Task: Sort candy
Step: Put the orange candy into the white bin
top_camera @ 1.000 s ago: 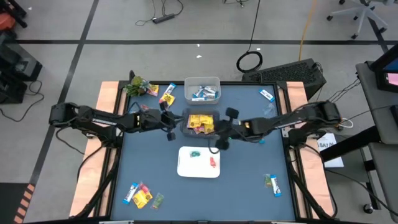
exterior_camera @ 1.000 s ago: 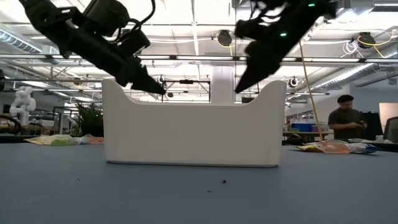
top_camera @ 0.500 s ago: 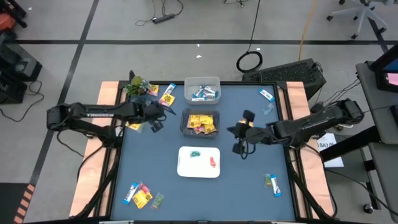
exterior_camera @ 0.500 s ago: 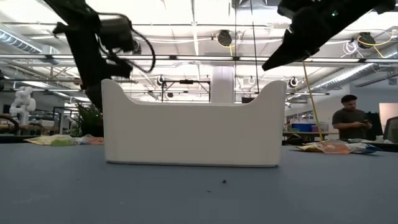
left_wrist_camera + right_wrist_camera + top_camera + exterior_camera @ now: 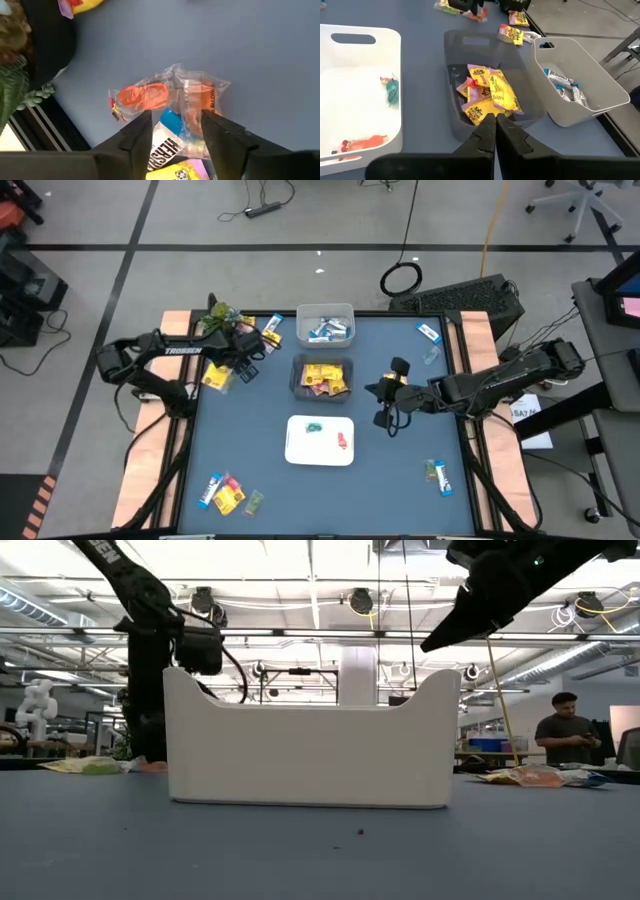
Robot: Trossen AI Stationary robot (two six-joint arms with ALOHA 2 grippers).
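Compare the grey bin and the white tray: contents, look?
The grey bin holds a heap of yellow packets; the white tray holds only a green piece and a red piece. The bin is dark and translucent, the tray opaque white. In the high view the bin sits farther back on the table, the tray nearer the front. Both are open-topped with handle cutouts.
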